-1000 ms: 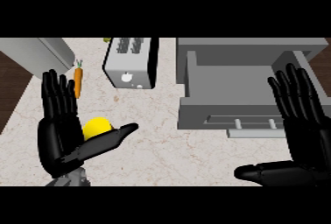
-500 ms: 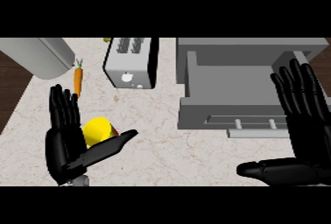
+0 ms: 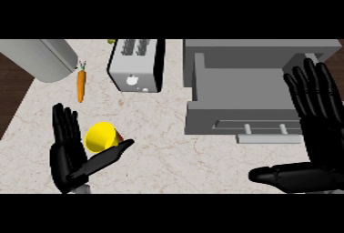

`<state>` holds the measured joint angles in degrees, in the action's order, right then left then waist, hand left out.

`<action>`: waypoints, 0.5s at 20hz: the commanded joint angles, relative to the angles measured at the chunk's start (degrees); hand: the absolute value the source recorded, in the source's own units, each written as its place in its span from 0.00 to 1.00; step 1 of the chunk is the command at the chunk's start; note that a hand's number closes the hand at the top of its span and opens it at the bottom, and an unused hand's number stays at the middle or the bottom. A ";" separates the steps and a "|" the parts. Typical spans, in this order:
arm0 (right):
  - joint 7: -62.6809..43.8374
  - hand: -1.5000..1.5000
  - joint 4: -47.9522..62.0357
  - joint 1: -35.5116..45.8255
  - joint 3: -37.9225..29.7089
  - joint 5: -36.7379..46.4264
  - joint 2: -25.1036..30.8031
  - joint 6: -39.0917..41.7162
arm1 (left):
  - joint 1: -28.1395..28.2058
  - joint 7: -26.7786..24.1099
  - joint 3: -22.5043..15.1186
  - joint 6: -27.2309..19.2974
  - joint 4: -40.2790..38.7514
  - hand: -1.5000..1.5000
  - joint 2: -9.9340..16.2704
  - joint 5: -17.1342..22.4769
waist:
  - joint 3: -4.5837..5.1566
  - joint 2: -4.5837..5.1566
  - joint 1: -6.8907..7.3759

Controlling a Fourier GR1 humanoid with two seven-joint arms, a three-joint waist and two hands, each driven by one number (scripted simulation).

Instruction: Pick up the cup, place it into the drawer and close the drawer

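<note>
1. The yellow cup [image 3: 101, 137] stood upright on the marbled worktop [image 3: 161, 136], at the lower left, well apart from the open grey drawer [image 3: 242, 88] at the right.
2. The left hand [image 3: 70, 152] stood just beside the cup, fingers straight and open, thumb reaching under it without gripping.
3. The right hand [image 3: 316, 132] was spread open in front of the drawer's handle [image 3: 269, 132].
4. A toaster [image 3: 136, 63] and a carrot [image 3: 80, 85] sat behind the cup, a rounded grey appliance [image 3: 40, 57] in the far left corner.
</note>
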<state>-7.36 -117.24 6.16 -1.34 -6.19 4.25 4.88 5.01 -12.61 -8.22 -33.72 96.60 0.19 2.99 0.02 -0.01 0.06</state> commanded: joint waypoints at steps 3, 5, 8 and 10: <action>0.33 0.00 2.61 1.88 -4.98 -4.10 2.60 2.33 | 5.80 -6.99 2.21 4.95 -2.79 0.00 0.03 4.94 | -0.01 -0.01 0.10; -0.32 0.00 -0.90 -1.93 -4.03 -5.28 2.24 3.47 | 3.35 -7.55 1.93 4.05 -6.42 0.00 -0.17 4.85 | -0.01 -0.02 -0.10; 1.07 0.00 -2.37 -3.92 1.20 -0.59 -1.05 1.42 | 1.30 -8.23 4.19 5.78 -9.51 0.00 -0.18 5.73 | -0.01 -0.02 -0.10; 2.00 0.00 1.30 -0.78 -0.17 -0.06 -0.13 1.54 | 1.49 -10.19 6.37 7.67 -11.53 0.00 0.64 6.96 | -0.01 0.00 -0.01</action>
<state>-7.09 -117.31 5.40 -2.07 -7.31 4.51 6.14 7.56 -20.39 -4.85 -28.61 89.14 0.32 8.05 0.01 -0.03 0.04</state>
